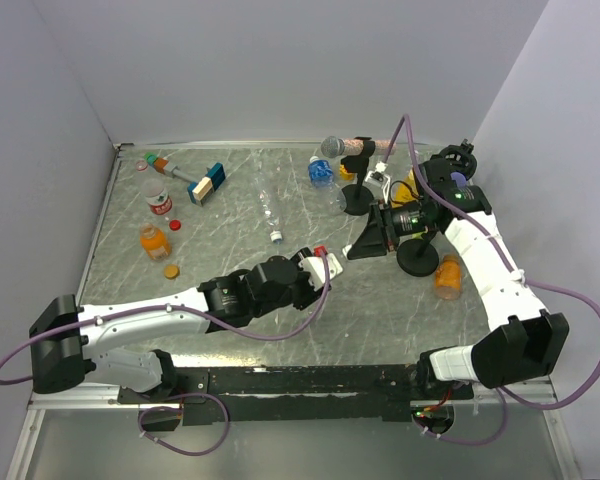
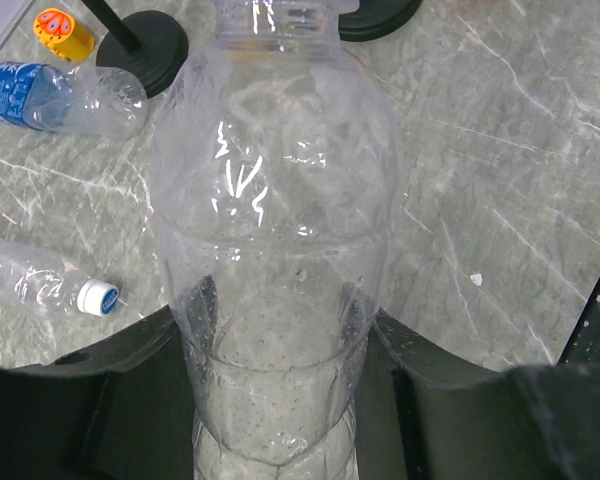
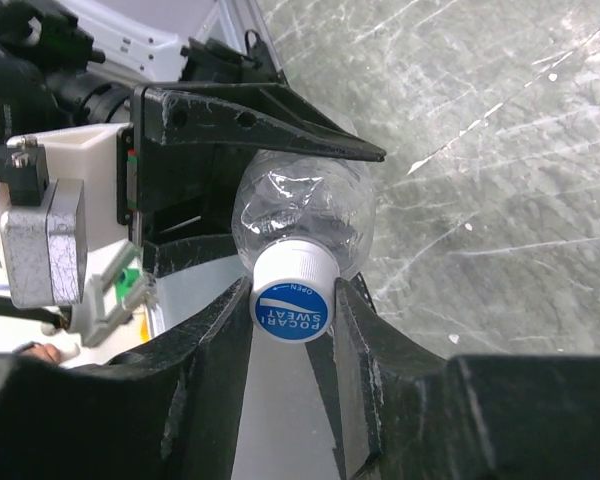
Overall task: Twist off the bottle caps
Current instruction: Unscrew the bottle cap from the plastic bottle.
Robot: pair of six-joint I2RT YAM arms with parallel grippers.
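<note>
The left hand [image 1: 323,265] and right hand [image 1: 358,245] meet tip to tip near the middle of the marble desk [image 1: 230,240]. What lies between them is a clear bottle. Toward the left edge sits an orange bottle [image 1: 153,240], with an orange cap [image 1: 170,270] and a red cap [image 1: 175,224] lying near it. A clear bottle [image 1: 270,215] lies on its side mid-desk.

My left wrist view cuts the clear bottle [image 2: 277,230] off at top and bottom, losing its cap [image 3: 293,300]; overhead I can hardly make either out.
</note>
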